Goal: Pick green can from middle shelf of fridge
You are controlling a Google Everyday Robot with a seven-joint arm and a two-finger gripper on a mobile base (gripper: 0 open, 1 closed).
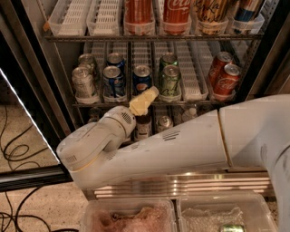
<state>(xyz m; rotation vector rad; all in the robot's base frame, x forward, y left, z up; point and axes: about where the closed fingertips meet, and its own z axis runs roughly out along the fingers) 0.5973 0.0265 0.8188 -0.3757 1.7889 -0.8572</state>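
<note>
Right, the fridge stands open and the drinks are mostly in plain sight. On the middle shelf the white slotted lanes run front to back, all but one loaded in single file. The far left lane holds two silver cans, the next holds two blue cans, and another blue one sits alone at the front of the third lane. Then comes the green can at the very front of its lane, with a second green can right behind it. Over on the right, two red cans sit one behind the other. The green can stands upright, long axis vertical, silver top and pull tab facing the ceiling, base in the tray at the shelf's front edge. The gripper is a cream-coloured wedge on the end of the big white arm. It slants up and to the right in front of the shelf lip, its tip just beside the can's lower left, between the lone blue can and the green one. The claw is parted, but I cannot tell from here whether it touches the can. Up top, white trays sit at the left and tall cans fill the lanes beside them. Behind the arm, small bottles peek out from the lower rack. Down at the bottom, two clear bins sit side by side. The left bin has something brownish and crumpled in it. The right bin shows a small green thing at the lower edge.
</note>
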